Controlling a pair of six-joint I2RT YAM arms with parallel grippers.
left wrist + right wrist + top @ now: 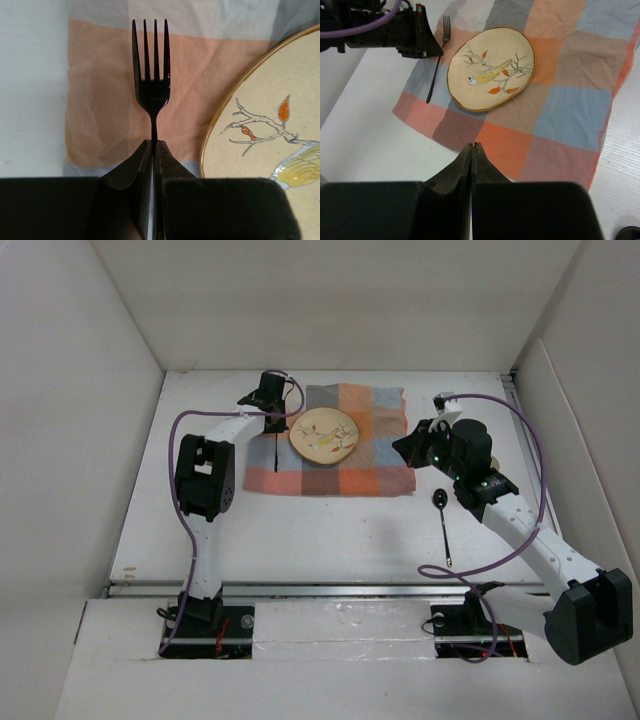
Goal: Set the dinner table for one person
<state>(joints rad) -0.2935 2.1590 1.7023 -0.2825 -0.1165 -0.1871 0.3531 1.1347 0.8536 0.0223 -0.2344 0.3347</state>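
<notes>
The white dinner table carries an orange, grey and pink checked cloth at the back middle. A cream plate with a bird picture sits on the cloth's middle. My left gripper is shut on a black fork, holding it by the handle just left of the plate over the cloth's left edge. I cannot tell if the fork touches the cloth. My right gripper is shut and empty, above the cloth's right front part. A black spoon lies on the table right of the cloth.
White walls enclose the table on the left, back and right. A metal rail runs along the near edge in front of the arm bases. The purple cables loop beside both arms.
</notes>
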